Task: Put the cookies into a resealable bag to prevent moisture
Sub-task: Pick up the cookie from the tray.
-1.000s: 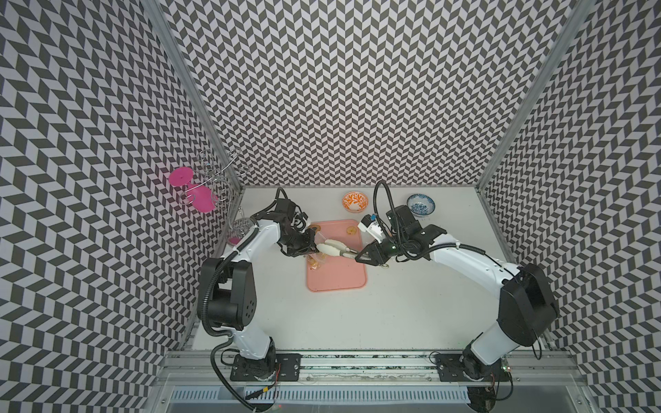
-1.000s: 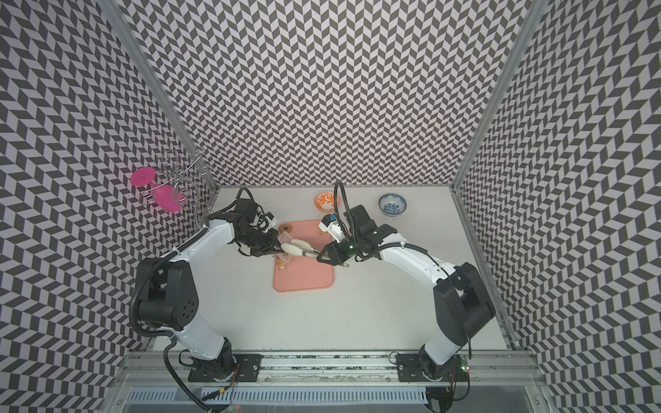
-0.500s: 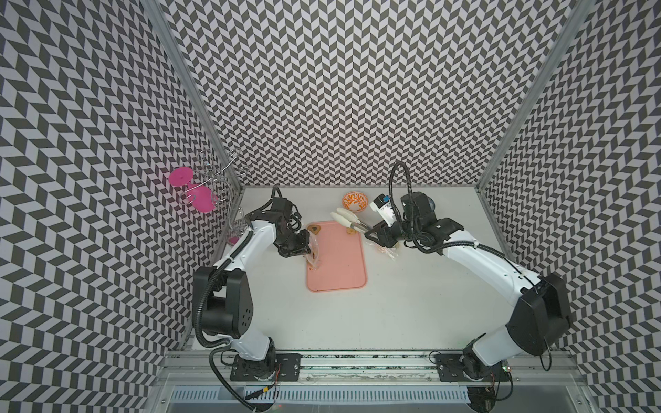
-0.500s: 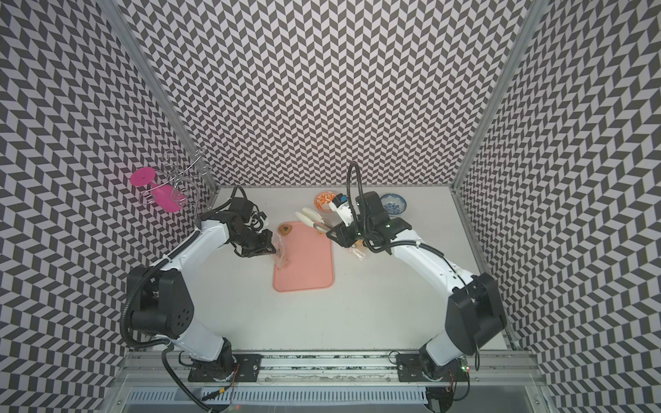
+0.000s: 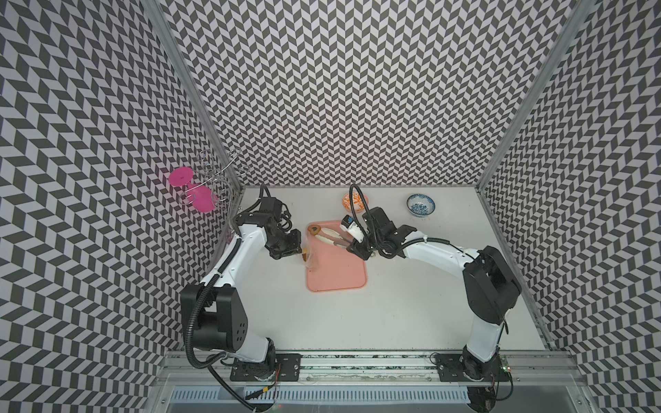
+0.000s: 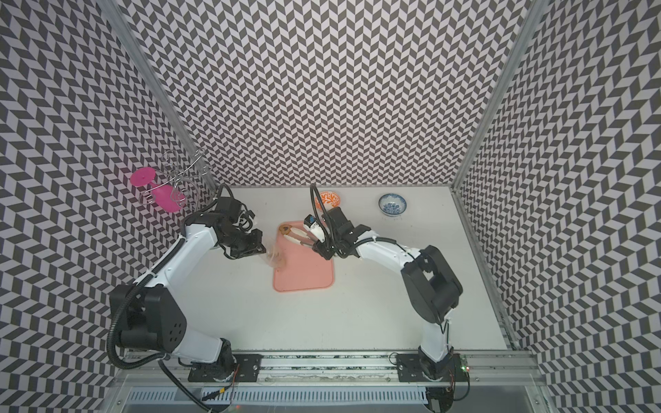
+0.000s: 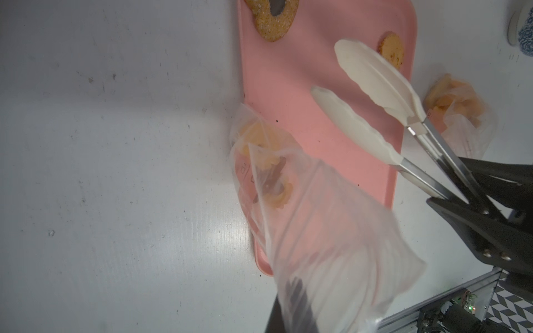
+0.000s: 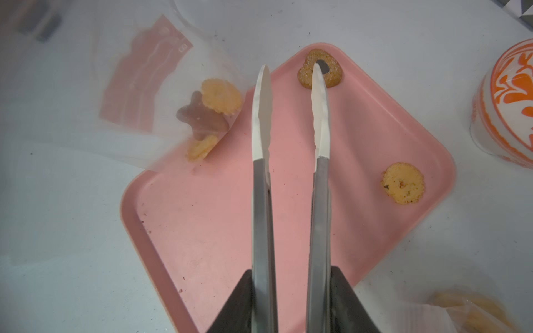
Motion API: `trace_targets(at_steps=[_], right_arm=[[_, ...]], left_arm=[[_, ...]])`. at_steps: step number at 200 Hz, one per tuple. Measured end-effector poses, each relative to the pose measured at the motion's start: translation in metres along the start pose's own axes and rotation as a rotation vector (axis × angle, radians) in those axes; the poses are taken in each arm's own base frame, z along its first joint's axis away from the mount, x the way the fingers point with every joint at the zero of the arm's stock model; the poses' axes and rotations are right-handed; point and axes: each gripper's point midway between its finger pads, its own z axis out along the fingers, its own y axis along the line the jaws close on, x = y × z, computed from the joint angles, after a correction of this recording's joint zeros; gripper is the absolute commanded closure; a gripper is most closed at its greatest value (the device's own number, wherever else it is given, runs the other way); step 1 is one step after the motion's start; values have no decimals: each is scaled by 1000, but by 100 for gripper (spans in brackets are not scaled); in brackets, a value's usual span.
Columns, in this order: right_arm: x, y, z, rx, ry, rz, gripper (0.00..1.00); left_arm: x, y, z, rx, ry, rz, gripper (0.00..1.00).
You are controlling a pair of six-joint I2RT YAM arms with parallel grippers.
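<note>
B/w chevron walls [image 5: 339, 89] on 3 sides; white tabletop [image 5: 393, 314], even light.

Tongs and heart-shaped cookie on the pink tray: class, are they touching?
Apart. The left wrist view shows bare pink tray between the tongs and the heart-shaped cookie.

Both arms are stretched forward and bent inward toward each other. The left gripper [image 5: 299, 249] is clamped shut on a clear bag [image 7: 317, 230]; the right gripper [image 5: 358, 248] is closed around tongs [image 8: 261, 187].
</note>
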Motion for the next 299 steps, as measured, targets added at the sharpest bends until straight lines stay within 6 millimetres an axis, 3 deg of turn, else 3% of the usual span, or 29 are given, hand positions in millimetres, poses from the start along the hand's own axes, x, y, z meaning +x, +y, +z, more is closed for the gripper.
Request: trace_targets(at_steps=[90, 126, 242, 299], right_arm=[[16, 3, 34, 65, 59, -34, 57], [0, -6, 48, 86, 58, -17, 56], [-19, -28, 64, 122, 76, 45, 53], [-9, -25, 77, 102, 110, 50, 54]], left_arm=[[6, 9, 1, -23, 11, -10, 100], [5, 13, 0, -33, 8, -12, 100], [6, 14, 0, -39, 8, -2, 100], [6, 14, 0, -38, 9, 2, 100]])
